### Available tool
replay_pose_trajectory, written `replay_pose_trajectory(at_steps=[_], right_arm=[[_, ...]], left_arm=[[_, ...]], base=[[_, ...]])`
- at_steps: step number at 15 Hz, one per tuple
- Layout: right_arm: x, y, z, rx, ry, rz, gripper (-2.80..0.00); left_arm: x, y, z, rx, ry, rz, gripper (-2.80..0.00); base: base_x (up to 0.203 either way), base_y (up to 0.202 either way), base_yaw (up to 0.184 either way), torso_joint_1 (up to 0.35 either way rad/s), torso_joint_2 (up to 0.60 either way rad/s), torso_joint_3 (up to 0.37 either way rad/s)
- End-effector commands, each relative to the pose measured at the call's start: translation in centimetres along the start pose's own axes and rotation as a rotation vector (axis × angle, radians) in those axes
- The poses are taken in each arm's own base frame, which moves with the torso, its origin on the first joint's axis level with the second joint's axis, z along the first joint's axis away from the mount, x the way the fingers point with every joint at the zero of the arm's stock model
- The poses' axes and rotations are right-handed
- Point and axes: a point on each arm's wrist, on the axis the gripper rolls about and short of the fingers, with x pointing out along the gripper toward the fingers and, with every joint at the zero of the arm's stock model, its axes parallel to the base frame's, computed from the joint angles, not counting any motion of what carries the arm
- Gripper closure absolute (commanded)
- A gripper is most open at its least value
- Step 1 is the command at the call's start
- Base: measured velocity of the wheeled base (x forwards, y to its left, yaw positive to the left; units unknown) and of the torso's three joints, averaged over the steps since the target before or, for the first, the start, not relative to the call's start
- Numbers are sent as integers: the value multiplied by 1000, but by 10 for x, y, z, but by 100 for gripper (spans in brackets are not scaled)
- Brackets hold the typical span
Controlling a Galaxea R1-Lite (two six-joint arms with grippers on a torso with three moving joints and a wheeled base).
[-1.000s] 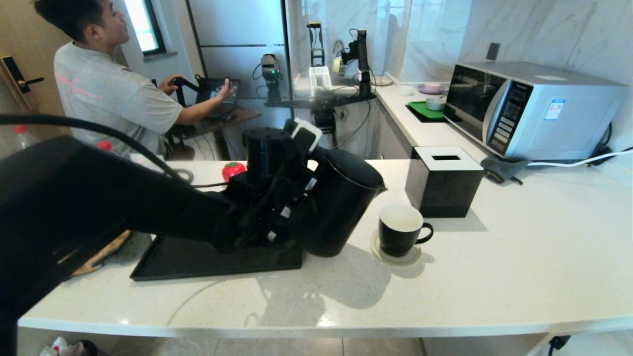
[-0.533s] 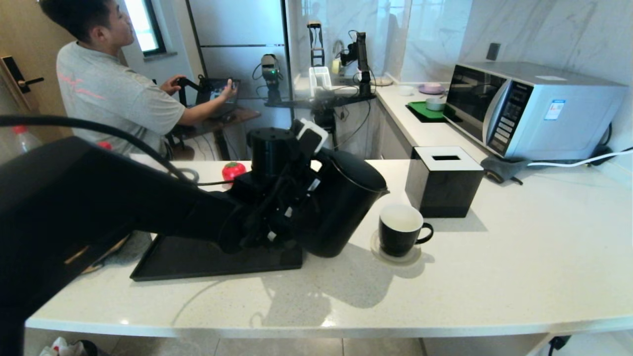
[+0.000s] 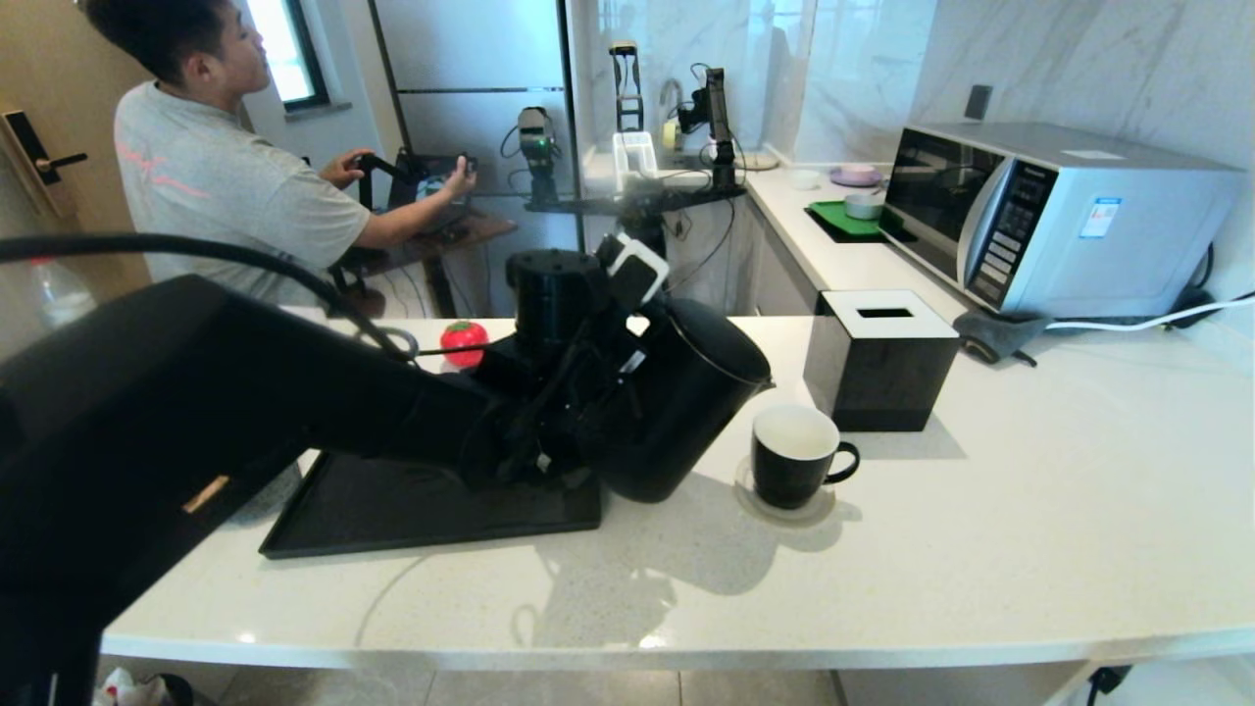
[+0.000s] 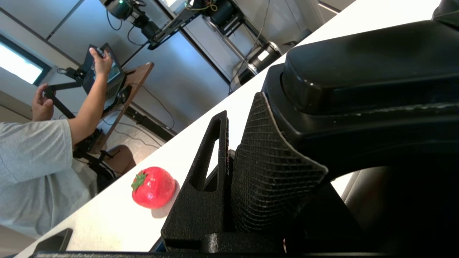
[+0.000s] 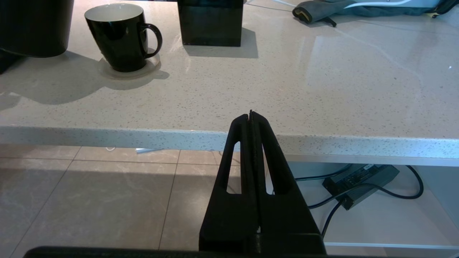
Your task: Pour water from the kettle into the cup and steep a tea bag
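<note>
The left hand (image 3: 588, 392) pinches the big handle of the kettle (image 3: 686, 402), so it can lift and tip it. The kettle leans with its spout toward the cup (image 3: 794, 456), which sits on a round coaster (image 3: 784, 508) on the desk (image 3: 980, 549), just beside it, ready for water. No water shows yet. The right hand (image 5: 251, 118) is pressed together, empty, low by the desk edge. I see no tea bag.

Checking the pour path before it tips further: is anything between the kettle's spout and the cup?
Nothing visible is. The kettle, held by the left end effector at its handle, tilts with its spout toward the cup, and the gap between them is open. The tissue box stands behind the cup, off that line.
</note>
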Motion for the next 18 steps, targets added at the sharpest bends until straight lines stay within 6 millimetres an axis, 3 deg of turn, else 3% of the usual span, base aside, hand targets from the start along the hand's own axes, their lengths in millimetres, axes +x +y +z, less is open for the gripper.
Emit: replay_pose_trajectory(at_steps=[1,8,18], right_arm=[[0,0,0,-1,1,0,0],[0,0,0,-1,1,0,0],[0,0,0,-1,1,0,0]], left_arm=[[4,-6,1,2,-8,-1,0],[2,-14,5,14,-13,-22,0],[0,-11,11,78,-15,-22,0]], base=[[0,0,0,0,0,0],[0,0,0,0,0,0],[0,0,0,0,0,0]])
